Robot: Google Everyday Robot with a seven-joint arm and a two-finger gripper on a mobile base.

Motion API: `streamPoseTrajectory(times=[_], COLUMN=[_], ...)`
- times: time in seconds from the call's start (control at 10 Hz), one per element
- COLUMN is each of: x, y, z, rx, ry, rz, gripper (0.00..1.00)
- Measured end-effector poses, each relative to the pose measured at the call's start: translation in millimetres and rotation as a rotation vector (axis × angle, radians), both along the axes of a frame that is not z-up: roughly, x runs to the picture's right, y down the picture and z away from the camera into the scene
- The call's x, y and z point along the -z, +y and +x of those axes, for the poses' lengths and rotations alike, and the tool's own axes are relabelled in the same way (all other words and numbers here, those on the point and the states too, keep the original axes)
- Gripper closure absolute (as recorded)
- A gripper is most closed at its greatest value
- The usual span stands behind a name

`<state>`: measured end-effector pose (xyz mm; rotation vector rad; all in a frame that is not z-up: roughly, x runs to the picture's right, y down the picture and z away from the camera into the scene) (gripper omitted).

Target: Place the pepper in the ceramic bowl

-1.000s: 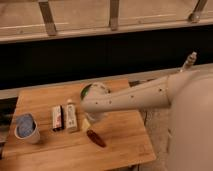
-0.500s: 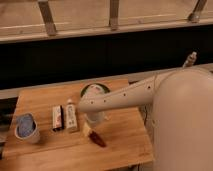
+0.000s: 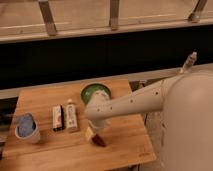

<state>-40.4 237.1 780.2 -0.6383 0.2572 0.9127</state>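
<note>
1. Gripper (image 3: 93, 131): has been lowered from beside the bowl toward the table surface over the last second. It is now set at the near end of the pale arm (image 3: 131, 104), just above and touching or nearly touching the pepper. Whether it is spread or closed cannot be told. No grasp can be confirmed.

2. Pepper (image 3: 100, 142): a slim dark red-brown piece, lying flat on the wooden table (image 3: 45, 100) toward its front edge, partly covered by the gripper. It is recorded in much the same spot as in the earlier views and is not lifted.

3. Ceramic bowl (image 3: 94, 92): green inside, set at the back of the table, beyond the pepper and partly hidden by the arm. Nothing can be seen in the part that shows.

4. Meaning for the task: the approach is judged still under way and the grasp is the next step. Lift and carry to the bowl are not yet done.

5. Cup (image 3: 25, 128): pale, with blue contents, at the left edge and well apart from the pepper.

6. Two packages (image 3: 65, 117): laid side by side between the cup and the gripper, near the pepper's left.

7. Obstruction: nothing is seen standing between pepper and bowl. The packages are judged the only things a sideways drift could knock.
</note>
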Motion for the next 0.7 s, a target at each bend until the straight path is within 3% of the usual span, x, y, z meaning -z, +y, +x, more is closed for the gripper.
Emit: streamPoseTrajectory(times=[0.3,0.6,0.7], x=[-7.6,-16.3,-18.5], y=[12,23,26], z=[2,-6,-8], rx=[-0.034,-0.022,-0.013], ry=[-0.069,-0.107,-0.113], rz=[0.04,0.028,0.026], gripper=[0.2,0.2,0.27])
